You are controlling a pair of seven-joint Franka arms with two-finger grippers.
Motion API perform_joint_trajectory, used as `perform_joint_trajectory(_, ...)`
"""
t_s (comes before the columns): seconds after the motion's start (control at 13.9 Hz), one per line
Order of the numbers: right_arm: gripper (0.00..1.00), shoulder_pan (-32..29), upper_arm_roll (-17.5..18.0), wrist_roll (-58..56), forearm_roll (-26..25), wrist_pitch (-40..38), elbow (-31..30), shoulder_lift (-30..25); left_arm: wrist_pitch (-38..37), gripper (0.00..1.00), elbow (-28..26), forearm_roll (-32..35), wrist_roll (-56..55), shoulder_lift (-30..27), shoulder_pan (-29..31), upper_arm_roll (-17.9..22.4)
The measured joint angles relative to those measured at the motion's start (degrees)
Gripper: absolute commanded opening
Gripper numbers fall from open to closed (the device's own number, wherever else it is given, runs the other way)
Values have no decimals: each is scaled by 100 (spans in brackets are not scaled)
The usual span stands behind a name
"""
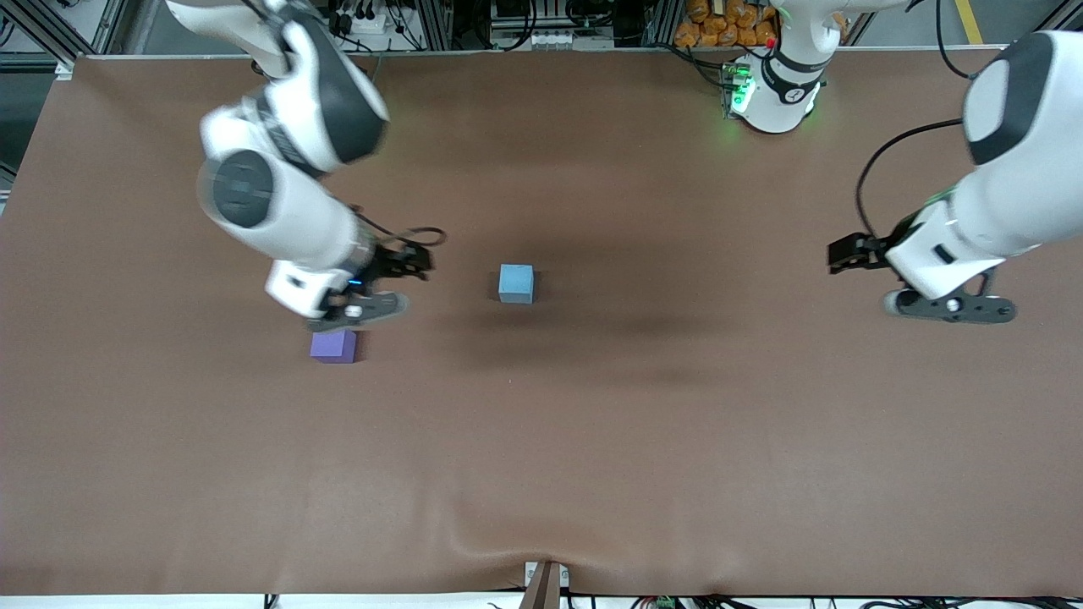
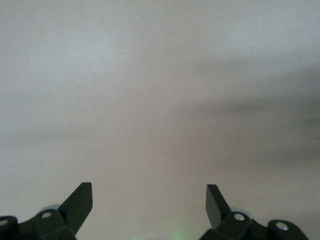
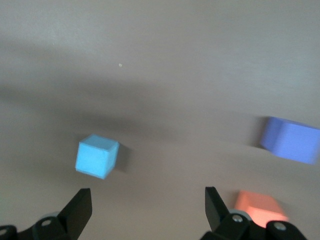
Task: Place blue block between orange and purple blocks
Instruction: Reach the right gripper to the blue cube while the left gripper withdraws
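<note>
The task looks barely begun: nothing is gripped and nothing placed. Nearest the front camera sits the small matte violet-purple cube on the brown, faintly wrinkled bench. Just above it hovers the right gripper, jaws released and empty; its wrist view shows a small matte orange-red cube close beside the purple one. Farther from the camera, toward the left arm's end and well apart from the pair, rests the small matte sky-blue cube. The left gripper is moving, jaws spread over bare bench
</note>
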Motion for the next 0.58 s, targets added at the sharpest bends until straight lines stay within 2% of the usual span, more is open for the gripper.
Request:
perform_joint_trajectory(0.22, 100, 741, 0, 1055, -9, 945, -411, 468, -200, 100, -13, 0, 490, -183, -426, 800)
perform_joint_trajectory(0.29, 100, 895, -2, 1227, -23, 1116, -429, 633, -306, 100, -14, 0, 601, -283, -486, 941)
perform_joint_trajectory(0.58, 100, 983, -37, 1285, -140, 1320, -430, 1019, -644, 100, -18, 0, 584, -784, -545, 998)
